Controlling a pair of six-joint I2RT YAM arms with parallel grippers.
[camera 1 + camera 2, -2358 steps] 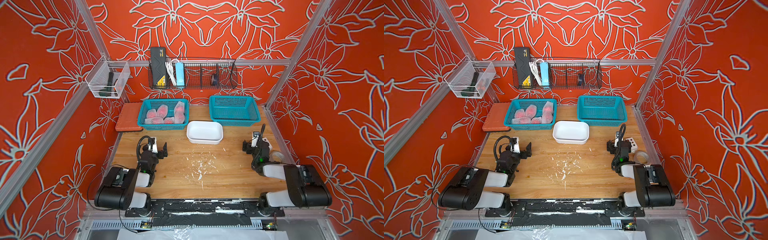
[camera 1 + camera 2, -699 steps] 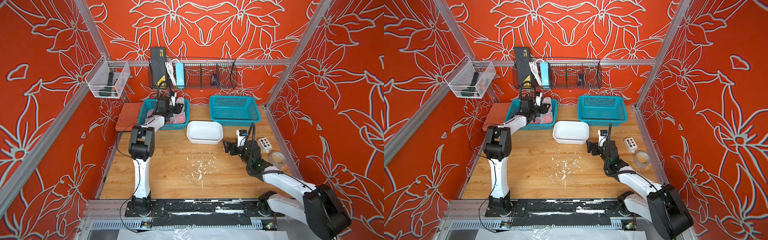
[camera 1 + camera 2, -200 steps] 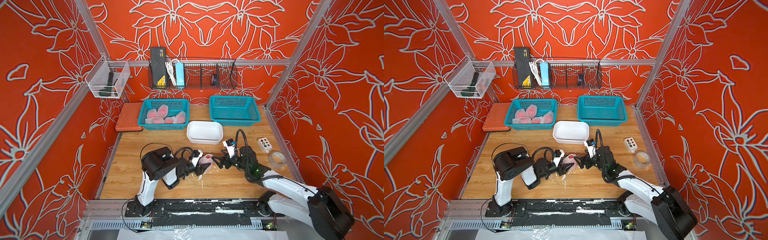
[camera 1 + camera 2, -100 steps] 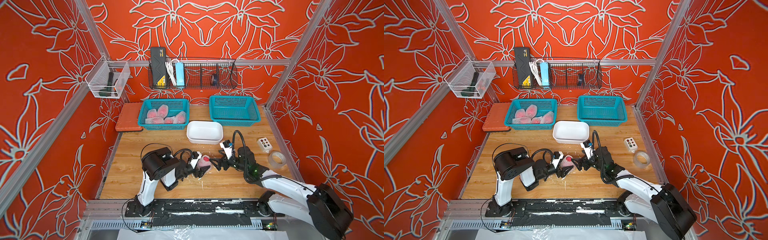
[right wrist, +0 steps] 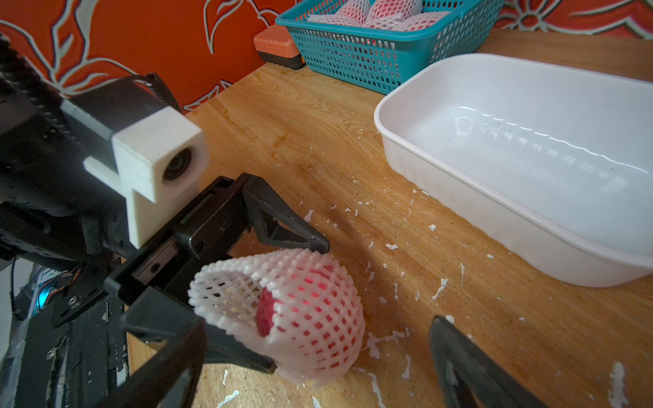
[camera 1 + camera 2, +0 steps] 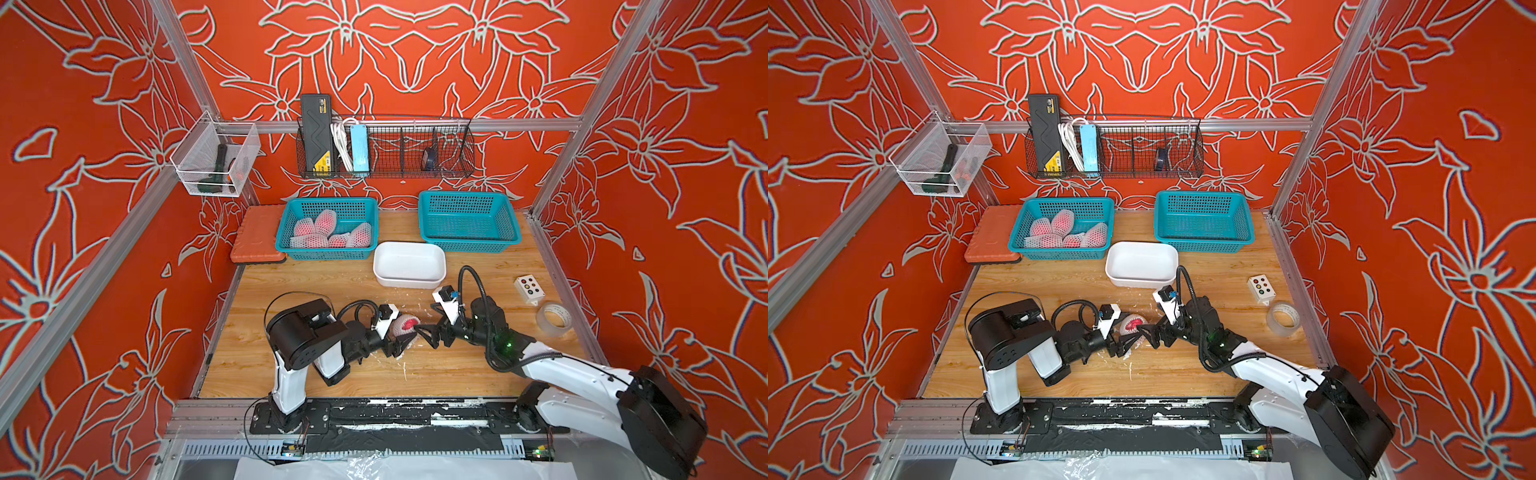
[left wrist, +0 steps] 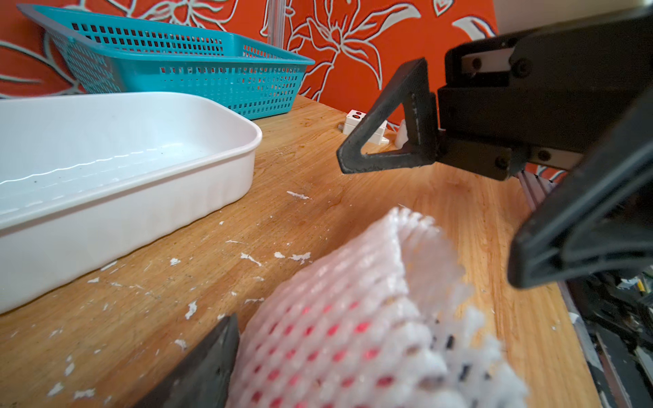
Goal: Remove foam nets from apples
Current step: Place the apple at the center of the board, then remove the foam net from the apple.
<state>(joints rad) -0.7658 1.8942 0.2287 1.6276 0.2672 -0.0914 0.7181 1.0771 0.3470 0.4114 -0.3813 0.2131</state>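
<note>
Left basket [image 6: 324,254] holds 5 apples [image 6: 326,222]; right basket [image 6: 469,246] beside it. Tray [image 6: 409,283] before both. 1 apple [image 6: 405,325] before tray, between left gripper [image 5: 299,307] and right gripper [image 6: 424,319].

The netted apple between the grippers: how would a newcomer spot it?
Above the wooden table, look in front of the white tub. The apple sits between the fingers of the left gripper, facing the right gripper. Unlike the netted apples in the teal basket, it is held alone above the wood, red skin showing at its net's end.
</note>
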